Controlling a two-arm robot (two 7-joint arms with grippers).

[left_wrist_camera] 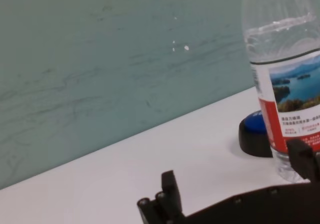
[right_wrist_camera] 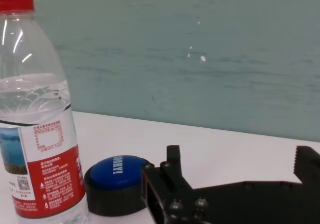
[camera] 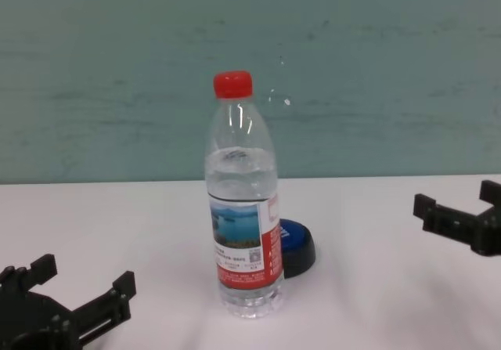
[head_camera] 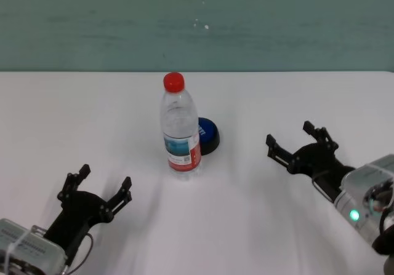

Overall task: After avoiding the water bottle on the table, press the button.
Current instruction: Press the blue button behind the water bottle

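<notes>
The water bottle stood upright on the white table, with the blue button just behind it. The left gripper and right gripper waited open, holding nothing.

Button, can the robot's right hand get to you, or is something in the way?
Nothing visible blocks the right gripper: the button shows openly on its side. The water bottle stands upright just in front-left of it, screening it from the left gripper.
</notes>
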